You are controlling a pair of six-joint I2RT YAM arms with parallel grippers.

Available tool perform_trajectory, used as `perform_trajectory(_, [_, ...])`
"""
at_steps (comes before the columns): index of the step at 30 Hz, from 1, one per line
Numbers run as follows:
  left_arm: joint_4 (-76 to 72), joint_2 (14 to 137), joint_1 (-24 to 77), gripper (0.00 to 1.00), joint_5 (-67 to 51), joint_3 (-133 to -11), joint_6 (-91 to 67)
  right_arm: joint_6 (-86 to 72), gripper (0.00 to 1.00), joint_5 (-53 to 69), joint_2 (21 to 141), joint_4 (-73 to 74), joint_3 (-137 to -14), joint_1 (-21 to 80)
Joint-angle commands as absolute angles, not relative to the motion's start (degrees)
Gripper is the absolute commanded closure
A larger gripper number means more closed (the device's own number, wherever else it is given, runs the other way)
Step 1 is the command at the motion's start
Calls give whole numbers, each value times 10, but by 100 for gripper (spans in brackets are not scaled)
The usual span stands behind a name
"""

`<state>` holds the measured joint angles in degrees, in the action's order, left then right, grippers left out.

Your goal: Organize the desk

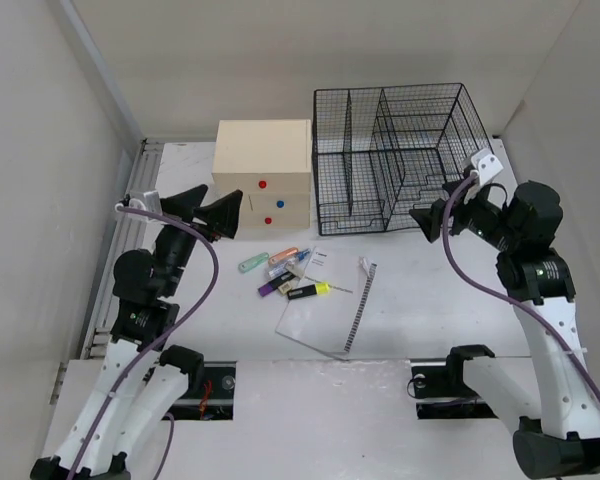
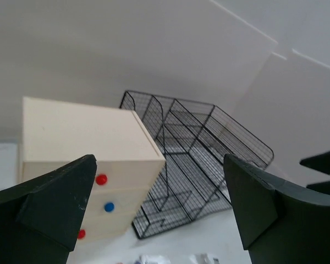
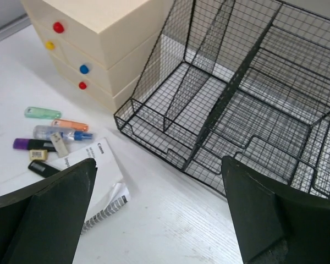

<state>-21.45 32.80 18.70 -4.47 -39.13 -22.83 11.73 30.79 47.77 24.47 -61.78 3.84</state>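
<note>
1. Hovering empty, jaws apart: left gripper [image 1: 208,210] beside the drawer box [image 1: 263,170], right gripper [image 1: 450,215] well right of it (poised to begin, likely).
2. Beneath the box, the desk [image 1: 420,290] carries loose pens [image 1: 285,275] and a notebook [image 1: 325,315] in front.

A robotics lab test cell: plain white panels [image 1: 280,60] box in the desk [image 1: 410,290], and two robot arms [image 1: 140,290] are bolted along its near edge.

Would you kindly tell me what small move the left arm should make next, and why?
Probably lower the left claw toward the green marker: that claw is open and empty, and the markers lie loose on the desk beside the notebook.
</note>
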Motion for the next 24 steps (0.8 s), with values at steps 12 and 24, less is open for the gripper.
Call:
perform_trajectory(12, [-77, 475, 256, 10, -182, -394, -341, 87, 97, 437, 535, 221, -582, 47])
perform_trajectory(24, [-179, 583, 489, 43, 91, -297, -382, -31, 9, 459, 627, 47, -397, 130])
